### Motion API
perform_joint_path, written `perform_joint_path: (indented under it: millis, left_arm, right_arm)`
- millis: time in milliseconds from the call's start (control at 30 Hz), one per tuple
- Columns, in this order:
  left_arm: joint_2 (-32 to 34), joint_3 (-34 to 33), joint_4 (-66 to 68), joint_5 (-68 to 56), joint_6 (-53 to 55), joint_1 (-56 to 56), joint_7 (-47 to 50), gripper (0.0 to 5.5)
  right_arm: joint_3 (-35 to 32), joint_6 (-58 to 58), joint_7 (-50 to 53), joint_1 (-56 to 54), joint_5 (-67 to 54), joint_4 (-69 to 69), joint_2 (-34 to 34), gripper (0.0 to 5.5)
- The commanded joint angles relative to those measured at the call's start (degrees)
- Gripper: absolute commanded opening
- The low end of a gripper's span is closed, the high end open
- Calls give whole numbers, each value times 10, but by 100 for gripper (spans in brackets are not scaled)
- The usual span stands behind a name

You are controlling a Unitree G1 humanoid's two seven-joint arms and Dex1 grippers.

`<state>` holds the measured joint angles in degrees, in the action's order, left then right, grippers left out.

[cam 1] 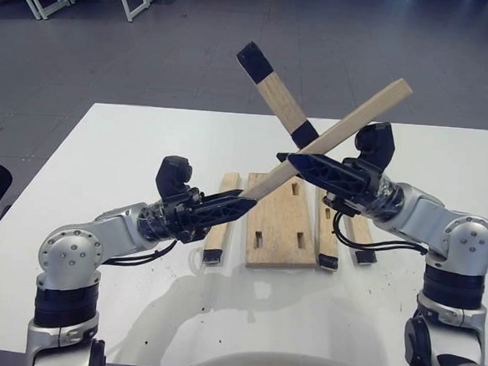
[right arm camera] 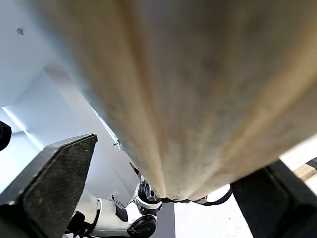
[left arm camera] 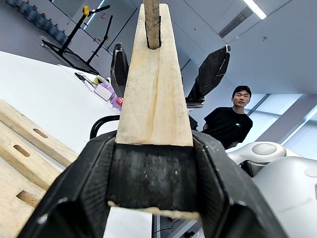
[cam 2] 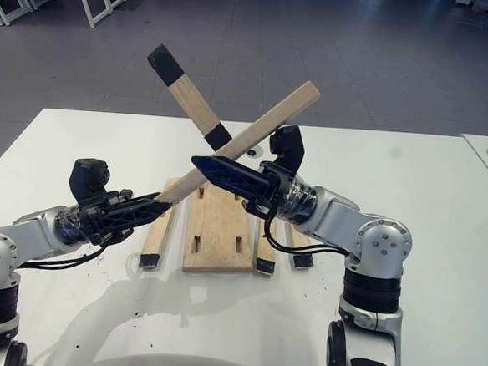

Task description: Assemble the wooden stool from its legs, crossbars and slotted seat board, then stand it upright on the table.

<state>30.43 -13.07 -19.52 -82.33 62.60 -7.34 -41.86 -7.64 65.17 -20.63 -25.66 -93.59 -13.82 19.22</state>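
Left gripper (cam 1: 244,201), lower left of centre, clamped on lower end of long black-tipped pale-wood leg (cam 1: 357,116). Leg rises diagonally toward upper right. Black-ended pale-wood crossbar (cam 1: 275,93) slants from upper centre down to leg, forming airborne X; lower black end seems seated in leg's notch. Right gripper (cam 1: 286,159) at the crossing, fingers (left arm camera: 213,69) spread, leg passing between them. Flat slotted wooden seat board (cam 1: 281,227) lies at centre of white table (cam 1: 103,156), flanked by black-tipped wooden strips (cam 1: 220,223).
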Motion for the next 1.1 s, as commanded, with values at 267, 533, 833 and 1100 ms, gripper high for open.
perform_joint_path:
  millis: [267, 533, 833, 1100]
  left_arm:
    - [17, 9, -5, 17, -11, 10, -8, 203]
    - [10, 12, 1, 20, -29, -2, -8, 203]
    - [-6, -64, 25, -2, -110, -51, 53, 282]
    - [80, 252, -10, 545, -325, 13, 75, 282]
  right_arm:
    - [3, -46, -27, -17, 42, -25, 20, 260]
    - [5, -35, -97, 1, 60, -46, 64, 206]
    - [-16, -32, -127, 31, 70, -30, 107, 206]
    - [-61, -80, -138, 103, 169, -8, 156, 206]
